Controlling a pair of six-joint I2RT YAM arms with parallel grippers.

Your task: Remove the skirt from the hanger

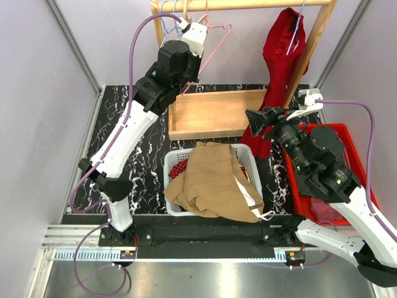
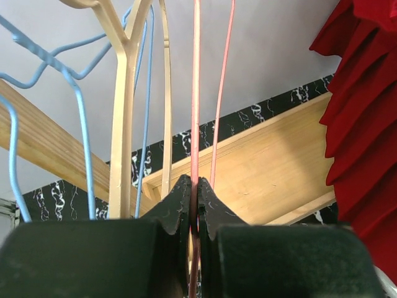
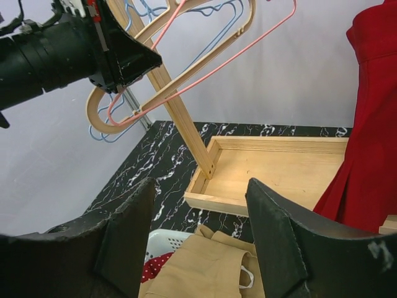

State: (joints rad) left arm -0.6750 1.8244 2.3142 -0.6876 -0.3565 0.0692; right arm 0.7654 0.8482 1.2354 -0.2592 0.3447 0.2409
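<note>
skirt (image 1: pixel 214 180) lay in the basket (image 1: pixel 169 162), removal seemingly done; left hand (image 2: pixel 194 187) clamped the bare pink hanger (image 2: pixel 196 93), right hand (image 3: pixel 200 186) stood apart.

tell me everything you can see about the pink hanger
The pink hanger is thin pink wire, bare, with no garment on it. It sits tilted at the left end of the wooden rail, close beside a wooden hanger and blue wire hangers. The left gripper is shut on one of its wires.
</note>
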